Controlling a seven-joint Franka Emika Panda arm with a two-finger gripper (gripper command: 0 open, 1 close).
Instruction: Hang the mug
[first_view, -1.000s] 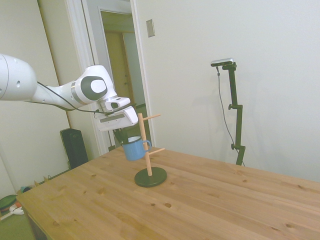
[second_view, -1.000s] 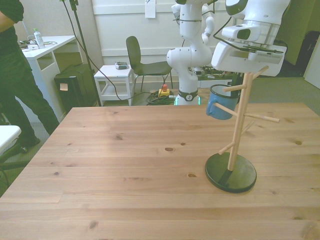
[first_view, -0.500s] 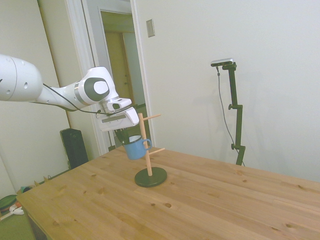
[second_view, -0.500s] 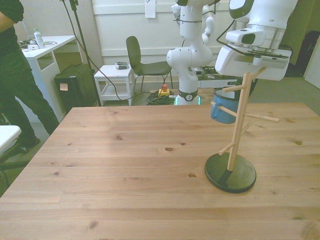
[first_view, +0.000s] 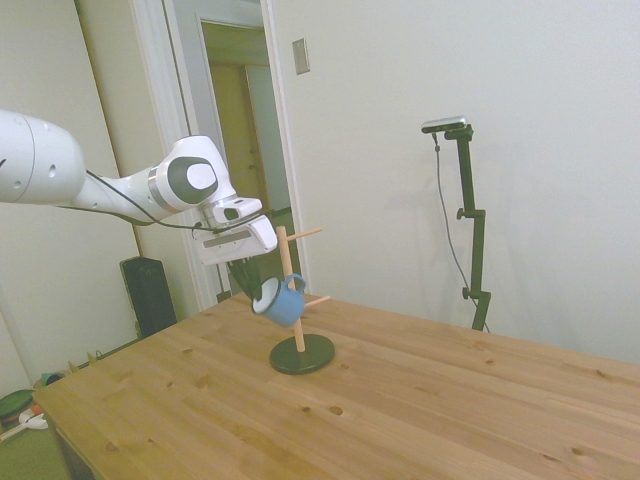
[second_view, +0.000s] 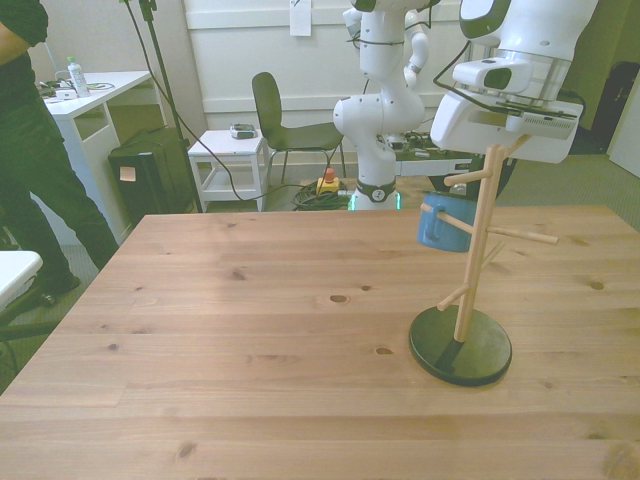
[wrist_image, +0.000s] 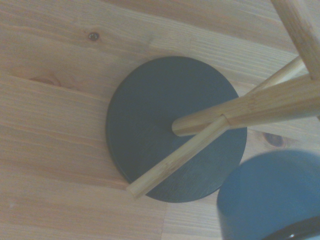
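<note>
Since a second ago the mug (first_view: 281, 299) has tilted, mouth now facing left and somewhat up, and sits closer against the rack post.

Side view: mug tilted, loop handle at the wooden mug rack (first_view: 291, 290), around or just at a lower peg, can't tell which. Gripper (first_view: 250, 275) right behind the mug's rim; dark fingers blend with the rim, so whether it pinches or has let go can't be told. Rack base on the table (first_view: 400, 400).

Front view: mug (second_view: 440, 222) hangs to the front view's left of the post (second_view: 478, 250), a peg crossing its top. Gripper body sits above, fingers hidden. A person (second_view: 35, 150) stands at the front view's left edge.

Wrist view: blurred blue mug wall (wrist_image: 272, 197) just beside the dark round base (wrist_image: 160, 130), pegs overhead.

Step, my read: seating the handle on the peg. Do it well by letting the mug's weight settle fully on the peg before releasing, then backing out away from the post without nudging it.
</note>
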